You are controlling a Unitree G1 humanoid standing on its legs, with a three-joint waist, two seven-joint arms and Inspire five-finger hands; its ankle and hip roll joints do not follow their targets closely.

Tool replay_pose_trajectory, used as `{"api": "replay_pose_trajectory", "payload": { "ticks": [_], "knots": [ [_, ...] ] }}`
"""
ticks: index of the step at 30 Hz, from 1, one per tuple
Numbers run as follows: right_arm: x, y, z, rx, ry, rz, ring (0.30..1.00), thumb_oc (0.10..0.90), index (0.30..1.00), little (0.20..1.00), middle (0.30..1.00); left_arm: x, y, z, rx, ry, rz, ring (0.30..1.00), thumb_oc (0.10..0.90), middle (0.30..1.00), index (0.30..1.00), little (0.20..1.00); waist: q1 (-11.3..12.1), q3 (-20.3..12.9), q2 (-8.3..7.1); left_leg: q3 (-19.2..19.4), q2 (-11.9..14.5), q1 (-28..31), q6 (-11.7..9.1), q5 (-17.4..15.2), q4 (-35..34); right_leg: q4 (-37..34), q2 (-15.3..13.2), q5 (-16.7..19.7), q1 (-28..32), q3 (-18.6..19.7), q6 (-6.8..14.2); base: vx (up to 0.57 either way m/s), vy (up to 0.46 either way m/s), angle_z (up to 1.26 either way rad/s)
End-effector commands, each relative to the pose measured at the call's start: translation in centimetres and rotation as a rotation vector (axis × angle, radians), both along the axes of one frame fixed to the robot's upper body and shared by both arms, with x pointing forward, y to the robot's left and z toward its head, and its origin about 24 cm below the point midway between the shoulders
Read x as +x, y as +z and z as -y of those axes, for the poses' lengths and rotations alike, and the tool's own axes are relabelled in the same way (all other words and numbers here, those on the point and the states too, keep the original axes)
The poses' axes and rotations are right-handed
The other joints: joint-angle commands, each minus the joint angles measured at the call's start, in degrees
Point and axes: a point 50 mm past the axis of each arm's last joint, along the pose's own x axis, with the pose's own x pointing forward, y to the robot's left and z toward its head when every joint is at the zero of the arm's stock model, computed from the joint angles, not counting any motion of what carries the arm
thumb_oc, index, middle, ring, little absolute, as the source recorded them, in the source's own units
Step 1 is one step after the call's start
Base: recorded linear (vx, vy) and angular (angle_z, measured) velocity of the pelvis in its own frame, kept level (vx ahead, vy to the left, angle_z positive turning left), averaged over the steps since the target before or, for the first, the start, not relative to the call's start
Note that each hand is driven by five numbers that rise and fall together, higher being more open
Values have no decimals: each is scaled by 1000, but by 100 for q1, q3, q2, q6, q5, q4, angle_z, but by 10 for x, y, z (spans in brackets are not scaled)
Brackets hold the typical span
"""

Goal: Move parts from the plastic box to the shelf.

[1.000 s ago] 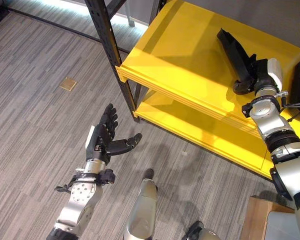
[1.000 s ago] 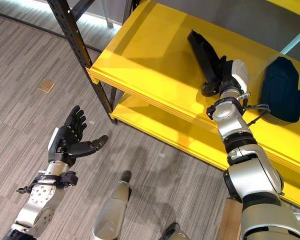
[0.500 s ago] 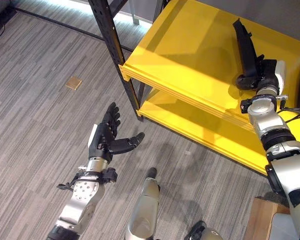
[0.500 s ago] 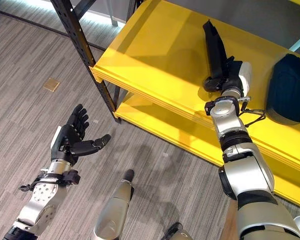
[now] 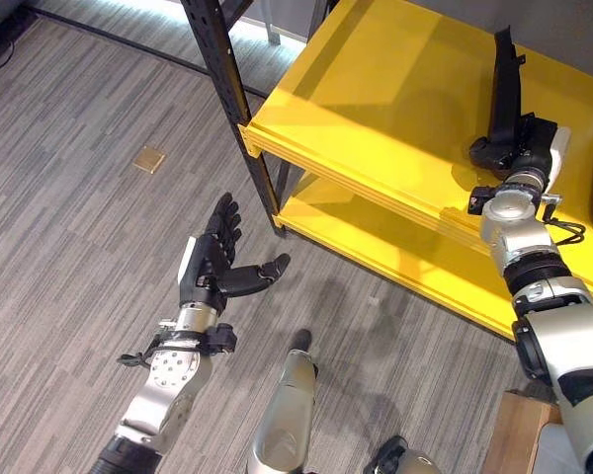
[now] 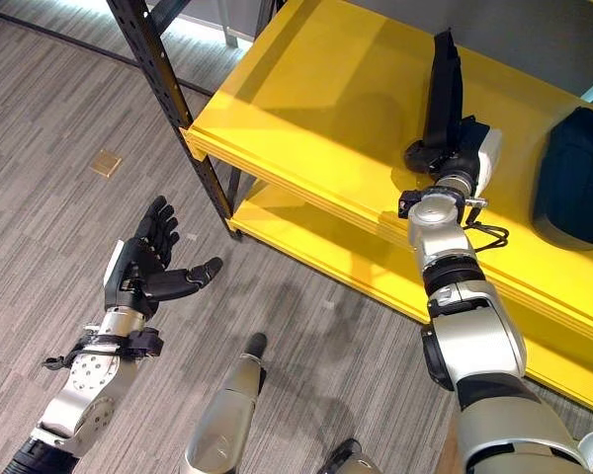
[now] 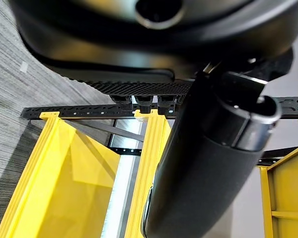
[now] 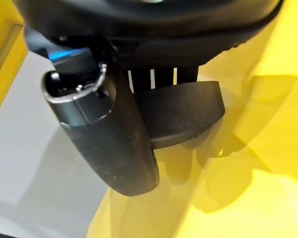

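Observation:
A long black part [image 5: 504, 89] lies on the upper yellow shelf board [image 5: 376, 99], its narrow end pointing to the back of the shelf. My right hand [image 5: 529, 148] is shut on its thick near end, and the right wrist view shows the thumb [image 8: 109, 139] beside the part's rounded end [image 8: 188, 109]. A second dark part [image 6: 573, 178] rests on the same board further right. My left hand [image 5: 210, 272] hangs open over the floor to the left of the shelf, holding nothing.
A black perforated upright [image 5: 227, 99] stands at the shelf's near left corner. A lower yellow board [image 5: 395, 257] sits beneath the upper one. A small tan square [image 5: 149, 159] lies on the grey floor. A wooden edge [image 5: 509, 434] shows at bottom right.
My right hand has turned the long black part from slanting left to pointing nearly straight to the back of the shelf. The left hand has stayed as it was.

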Motion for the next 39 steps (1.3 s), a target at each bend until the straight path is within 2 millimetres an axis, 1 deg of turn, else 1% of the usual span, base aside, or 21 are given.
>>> {"api": "replay_pose_trajectory", "payload": {
  "ticks": [1,4,6,10,13,25,26,27,28,31,32,33,34,35,36,38,39],
  "knots": [
    [-2,73,-9,-14,-7,288,300,400,300,300,300,0,45,7,-26,-51,241,1000,900,1000,1000,1000,-24,-344,54,-30,223,-338,70,-366,499,262,252,-77,41,415,-394,0,0,0],
    [-3,74,-8,-32,-29,294,300,400,300,300,300,0,45,9,-27,-55,241,1000,900,1000,1000,1000,-26,-314,56,-35,222,-344,76,-369,523,268,250,-84,40,427,-396,0,0,0],
    [-4,75,-8,-95,-50,277,300,400,300,300,300,0,45,9,-28,-59,243,1000,900,1000,1000,1000,-34,-302,60,-35,226,-344,78,-376,532,266,249,-87,40,430,-397,0,0,0],
    [-7,80,-8,-164,-77,295,300,400,300,300,300,0,47,10,-31,-59,250,1000,900,1000,1000,1000,-80,-280,74,-29,232,-343,81,-392,545,283,257,-100,27,458,-402,0,0,0],
    [-9,79,-9,-140,-97,325,300,400,300,300,300,0,46,11,-38,-52,250,1000,900,1000,1000,1000,-140,-253,89,-20,239,-337,79,-404,569,307,252,-106,14,486,-414,0,0,0],
    [-14,79,-6,-104,-126,371,300,400,300,300,300,0,48,11,-38,-40,260,1000,900,1000,1000,1000,-223,-233,92,7,264,-342,78,-420,583,313,264,-113,-24,531,-420,-6,3,0],
    [-15,79,-7,-101,-128,378,300,400,300,300,300,1,48,11,-39,-40,262,1000,900,1000,1000,1000,-227,-226,118,22,257,-378,118,-284,541,306,254,-21,-69,481,-443,-72,36,-2],
    [-15,79,-6,-100,-130,379,300,400,300,300,300,1,47,11,-39,-39,260,1000,900,1000,1000,1000,-236,-229,114,24,257,-381,117,-283,545,307,257,-20,-73,483,-445,0,0,0],
    [-15,79,-6,-97,-132,379,300,400,300,300,300,1,47,12,-38,-38,260,1000,900,1000,1000,1000,-246,-244,85,11,266,-341,83,-408,573,316,271,-104,-39,538,-427,65,-46,-1],
    [-15,77,-6,-92,-139,378,300,400,300,300,300,1,48,12,-38,-37,262,1000,900,1000,1000,1000,-252,-240,82,8,272,-342,81,-409,574,317,276,-107,-44,542,-428,-2,-11,0],
    [-15,77,-5,-91,-141,378,300,400,300,300,300,1,48,12,-38,-42,261,1000,900,1000,1000,1000,-250,-230,107,14,265,-381,117,-287,546,315,263,-24,-86,493,-451,-67,22,1],
    [-15,78,-5,-89,-142,380,300,400,300,300,300,2,47,13,-39,-46,258,1000,900,1000,1000,1000,-256,-229,106,15,263,-381,116,-288,544,317,265,-24,-89,499,-450,0,0,0],
    [-15,77,-5,-91,-141,378,300,400,300,300,300,2,47,13,-40,-46,256,1000,900,1000,1000,1000,-272,-241,81,4,268,-345,77,-410,570,323,283,-113,-55,552,-432,60,-41,0],
    [-16,78,-5,-93,-142,378,300,400,300,300,300,1,47,13,-40,-46,258,1000,900,1000,1000,1000,-275,-237,82,3,270,-353,80,-408,574,331,285,-115,-60,554,-430,0,0,0],
    [-16,78,-4,-94,-145,379,300,400,300,300,300,1,47,13,-39,-48,259,1000,900,1000,1000,1000,-275,-220,110,15,264,-399,118,-287,565,333,267,-34,-106,508,-455,-71,28,-1],
    [-16,77,-2,-95,-151,375,300,400,300,300,300,1,47,14,-38,-48,258,1000,900,1000,1000,1000,-280,-219,115,12,259,-399,118,-284,561,333,271,-33,-111,508,-452,0,-6,1],
    [-16,77,-1,-92,-154,373,300,400,300,300,300,2,47,14,-39,-46,257,1000,900,1000,1000,1000,-287,-236,92,0,259,-361,79,-407,582,327,284,-117,-67,556,-429,0,0,0]
  ]
}}
